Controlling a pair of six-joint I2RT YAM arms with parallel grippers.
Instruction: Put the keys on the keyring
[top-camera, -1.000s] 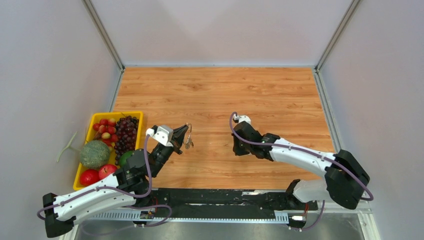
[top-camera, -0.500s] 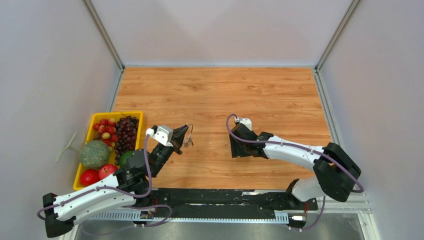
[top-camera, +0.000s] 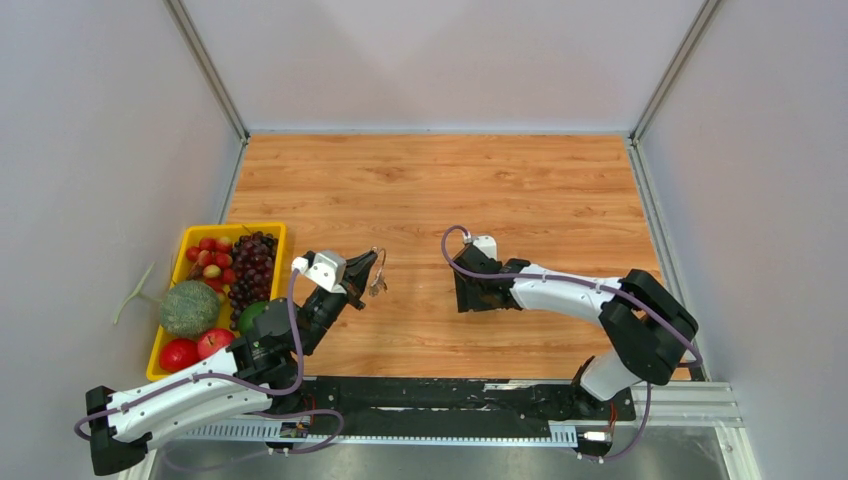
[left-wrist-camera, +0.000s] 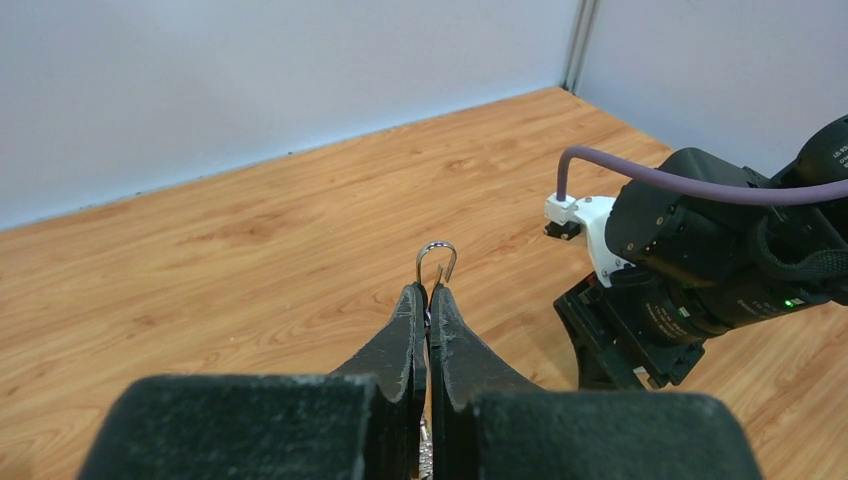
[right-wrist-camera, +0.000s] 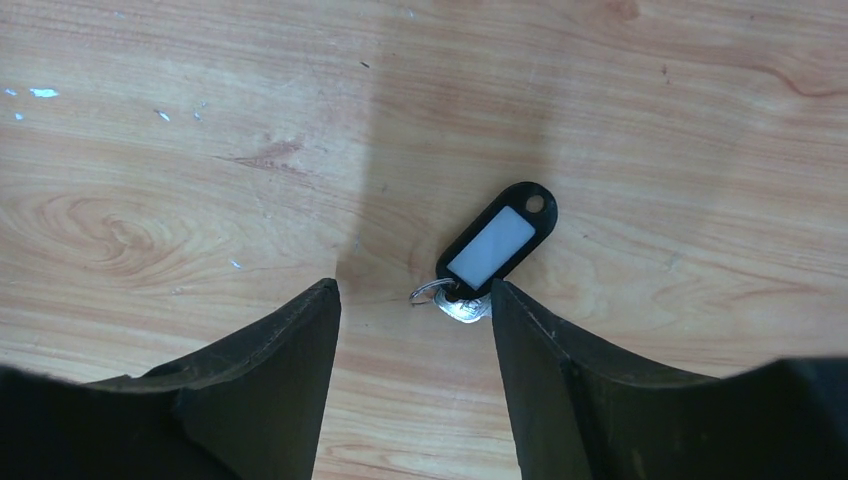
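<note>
The right gripper has just spread its jaws wide and slid toward its partner. It now straddles the black-tagged key, an oblong black plastic fob with a white label, a small split ring and a short silver blade, lying flat on the wooden tabletop. Nothing is gripped yet; this looks like the set-up for a pick. The key's long axis runs diagonally: blade end close in between the fingertips, the fob's hole end pointing away and rightward. The left gripper stays clenched on the thin silver wire keyring, whose loop pokes out just beyond its tips.
</note>
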